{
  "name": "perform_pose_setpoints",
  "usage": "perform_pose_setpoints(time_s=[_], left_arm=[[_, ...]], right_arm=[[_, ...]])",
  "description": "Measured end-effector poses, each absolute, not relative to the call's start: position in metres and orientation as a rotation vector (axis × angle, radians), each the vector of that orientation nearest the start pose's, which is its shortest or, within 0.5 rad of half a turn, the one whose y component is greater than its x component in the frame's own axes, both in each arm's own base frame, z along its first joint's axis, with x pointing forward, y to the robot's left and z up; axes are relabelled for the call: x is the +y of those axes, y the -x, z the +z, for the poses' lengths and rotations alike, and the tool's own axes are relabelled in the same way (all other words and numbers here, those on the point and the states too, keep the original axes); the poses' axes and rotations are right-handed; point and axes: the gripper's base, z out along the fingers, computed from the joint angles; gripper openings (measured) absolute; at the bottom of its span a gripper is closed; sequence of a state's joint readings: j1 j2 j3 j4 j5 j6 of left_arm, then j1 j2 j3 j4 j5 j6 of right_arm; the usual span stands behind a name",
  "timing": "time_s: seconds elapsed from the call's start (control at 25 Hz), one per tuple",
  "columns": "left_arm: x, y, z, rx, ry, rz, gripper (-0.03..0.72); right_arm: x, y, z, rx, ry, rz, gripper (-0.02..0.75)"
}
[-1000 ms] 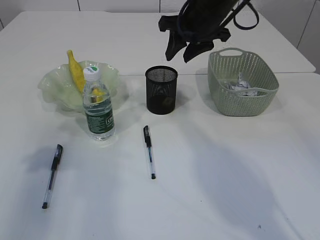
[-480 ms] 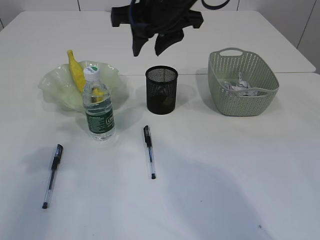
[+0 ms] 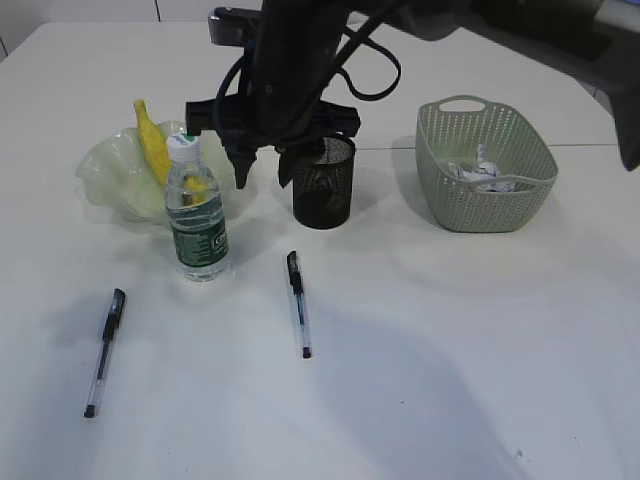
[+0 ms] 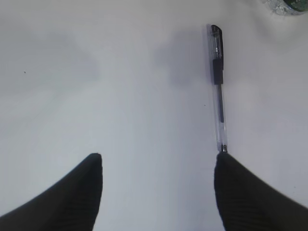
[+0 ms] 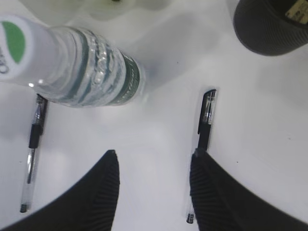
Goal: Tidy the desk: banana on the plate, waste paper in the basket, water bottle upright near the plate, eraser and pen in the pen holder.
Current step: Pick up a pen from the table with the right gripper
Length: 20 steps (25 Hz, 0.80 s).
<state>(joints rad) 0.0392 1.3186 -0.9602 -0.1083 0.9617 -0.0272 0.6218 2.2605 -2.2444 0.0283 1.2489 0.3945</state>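
Observation:
The banana (image 3: 152,142) lies in the pale green plate (image 3: 108,178). The water bottle (image 3: 198,218) stands upright in front of the plate and shows in the right wrist view (image 5: 77,67). The waste paper (image 3: 486,172) sits in the basket (image 3: 490,208). The pen holder (image 3: 324,196) has a pale block inside (image 5: 295,9). One pen (image 3: 298,300) lies in front of the holder, another pen (image 3: 104,350) at the left. My right gripper (image 3: 263,172) (image 5: 153,155) hangs open and empty between bottle and holder. My left gripper (image 4: 159,159) is open and empty beside a pen (image 4: 218,82).
The desk (image 3: 450,340) is bare white at the front right. The right arm reaches across from the upper right, over the pen holder. The left arm does not show in the exterior view.
The right arm has swung left from beside the basket and come down, so its gripper now hangs between the bottle and the pen holder. Nothing on the desk has moved.

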Motion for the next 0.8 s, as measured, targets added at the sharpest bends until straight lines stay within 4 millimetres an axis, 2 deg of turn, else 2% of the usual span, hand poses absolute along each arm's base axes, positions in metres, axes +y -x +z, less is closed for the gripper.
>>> perform_pose_setpoints(time_s=[0.08,0.28,0.4,0.8], left_arm=[[0.002,-0.245,0.275,2.796,0.158,-0.136,0.509],[0.001,-0.245,0.275,2.796,0.160,-0.139,0.504],[0.001,-0.245,0.275,2.795,0.161,-0.141,0.502],[0.001,-0.245,0.275,2.791,0.162,-0.143,0.498]], right_arm=[[0.289,-0.399,0.261,2.812,0.312,0.286,0.358],[0.284,-0.392,0.216,2.949,0.315,0.191,0.359],[0.281,-0.388,0.199,3.001,0.321,0.145,0.359],[0.279,-0.386,0.177,3.058,0.254,0.098,0.358]])
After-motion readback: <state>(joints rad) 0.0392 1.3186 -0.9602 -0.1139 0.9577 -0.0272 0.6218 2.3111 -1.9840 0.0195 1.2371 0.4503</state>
